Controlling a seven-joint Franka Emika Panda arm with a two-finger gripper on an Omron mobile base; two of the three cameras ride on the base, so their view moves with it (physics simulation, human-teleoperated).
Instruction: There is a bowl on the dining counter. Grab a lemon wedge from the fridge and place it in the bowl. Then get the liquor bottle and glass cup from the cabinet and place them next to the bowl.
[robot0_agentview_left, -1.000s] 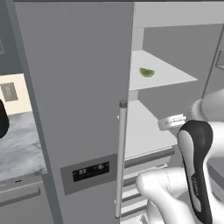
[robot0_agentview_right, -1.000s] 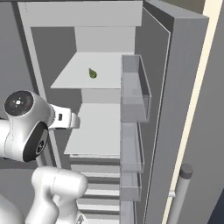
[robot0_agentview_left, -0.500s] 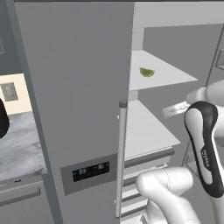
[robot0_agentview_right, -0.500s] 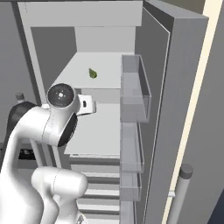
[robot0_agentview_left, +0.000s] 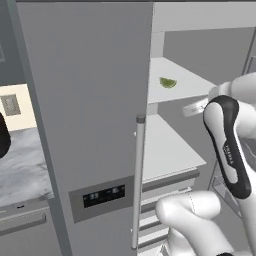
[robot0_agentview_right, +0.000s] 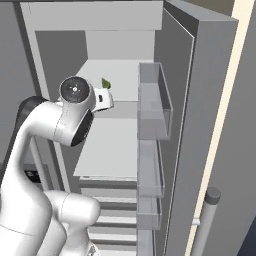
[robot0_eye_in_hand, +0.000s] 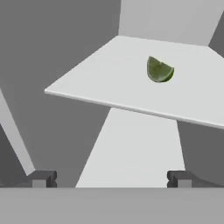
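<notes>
Showing: the fridge (robot0_agentview_left: 85, 100) with its right door (robot0_agentview_right: 200, 125) swung wide and its left door shut, seen from both base cameras and from the hand.
Lemon wedge: the lemon wedge (robot0_eye_in_hand: 159, 70) lay alone on the upper white shelf (robot0_eye_in_hand: 109, 87), rind side down, set back from the shelf's front edge; it also appeared as a small green piece in the left base view (robot0_agentview_left: 168, 82) and, partly hidden by the arm, in the right base view (robot0_agentview_right: 105, 83).
Gripper: the gripper (robot0_eye_in_hand: 112, 178) faced into the open compartment, slightly above the level of the upper shelf and short of its front edge; its two dark fingertips (robot0_eye_in_hand: 43, 178) stood spread wide apart with nothing between them.
Wedge and gripper: well apart, no contact.
Lower shelf: a second white shelf (robot0_agentview_right: 112, 145) lay beneath the first, bare where visible.
Door bins: three clear bins (robot0_agentview_right: 152, 107) were stacked on the inside of the open door.
Left door: it carried a long pale vertical handle (robot0_agentview_left: 137, 180) and a dark dispenser panel (robot0_agentview_left: 104, 196).
</notes>
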